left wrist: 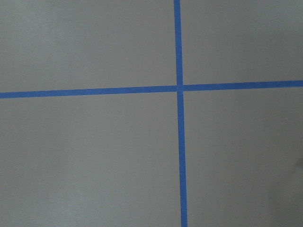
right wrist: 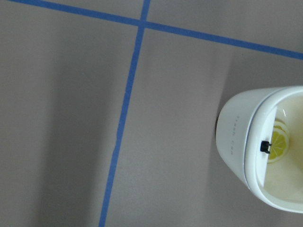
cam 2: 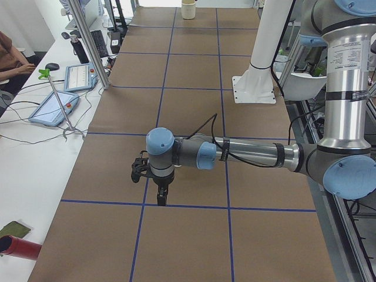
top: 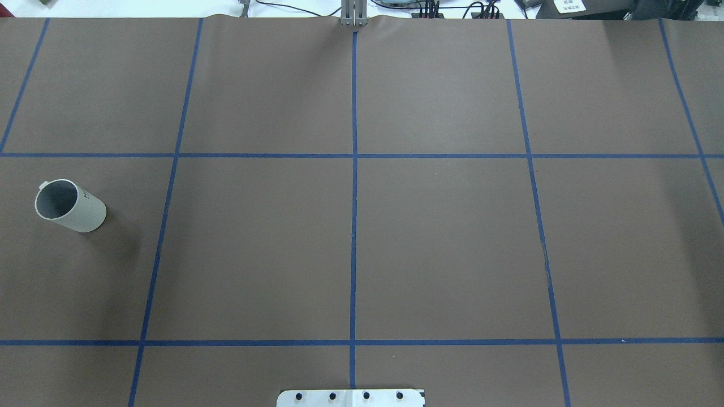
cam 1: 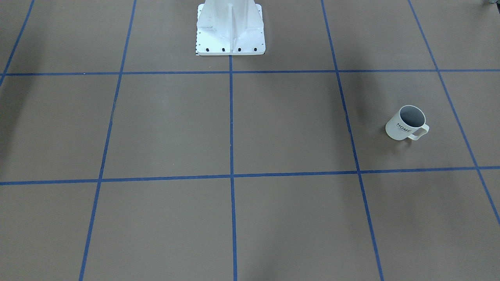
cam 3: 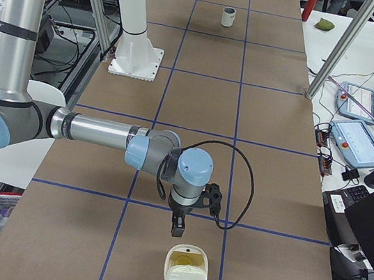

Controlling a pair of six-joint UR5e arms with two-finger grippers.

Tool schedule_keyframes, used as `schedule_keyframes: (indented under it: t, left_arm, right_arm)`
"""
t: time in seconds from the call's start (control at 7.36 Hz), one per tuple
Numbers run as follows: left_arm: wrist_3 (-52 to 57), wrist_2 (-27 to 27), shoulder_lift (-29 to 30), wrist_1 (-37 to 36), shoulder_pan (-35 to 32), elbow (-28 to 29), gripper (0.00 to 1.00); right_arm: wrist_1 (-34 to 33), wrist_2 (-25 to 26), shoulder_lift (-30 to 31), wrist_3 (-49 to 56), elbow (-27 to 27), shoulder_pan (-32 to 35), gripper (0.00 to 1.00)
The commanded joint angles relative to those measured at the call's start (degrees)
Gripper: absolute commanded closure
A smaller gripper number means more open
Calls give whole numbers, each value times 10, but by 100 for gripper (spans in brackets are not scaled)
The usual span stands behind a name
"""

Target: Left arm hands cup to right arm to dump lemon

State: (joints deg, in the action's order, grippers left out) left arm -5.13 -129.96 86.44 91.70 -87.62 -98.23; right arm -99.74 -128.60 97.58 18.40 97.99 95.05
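- White bin (right wrist: 234, 142) fills the corner of the right wrist view, and there's the lemon (right wrist: 280, 144): a yellow slice lying inside it, part-hidden by a small black tab. The bin stands near the right end of the table (top: 441, 237).
- Right gripper (cam 3: 177, 231) hangs pointing straight down near the bin, off to one side of its mouth, touching nothing. Fingers parted or closed? Only a side view shows it, so I cannot tell.
- Over near the table's left end, the left gripper (cam 2: 161, 198) hangs well above a crossing of the blue tape lines (left wrist: 179, 142). Its finger state I cannot tell either.
- Cup (cam 1: 396, 130) stands upright and alone near the left end, about midway between the robot's edge and the operators' edge. Its handle is turned toward the operators' edge, and no gripper touches it. Its grey inside shows no lemon.
- My read: with the lemon in the bin and the cup looking empty, the dump seems done. The cup sits on the left arm's (cam 2: 252, 154) side for an easy pick. The right arm (cam 3: 97, 130) waits by the bin, where tipping belongs.
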Motion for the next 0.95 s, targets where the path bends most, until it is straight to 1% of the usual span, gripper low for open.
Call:
schedule_keyframes:
  t: [0.0,0.27,0.54,0.81]
  left_arm:
    - [2,1,-1,-1,-7,-2,0]
    - [2,3,-2,-1,-6,-2,0]
    - [2,4,-3,-2,-6,-2,0]
    - [1,5,-3,-2,-5,-1,0]
  right_arm:
    - [16,-3,-12,-69,13,0,0]
    - [35,-8,-16,-92,14,0,0]
    - [36,-32,-16,-95,13,-1,0]
    - [37,-32,-19,-96,13,-1,0]
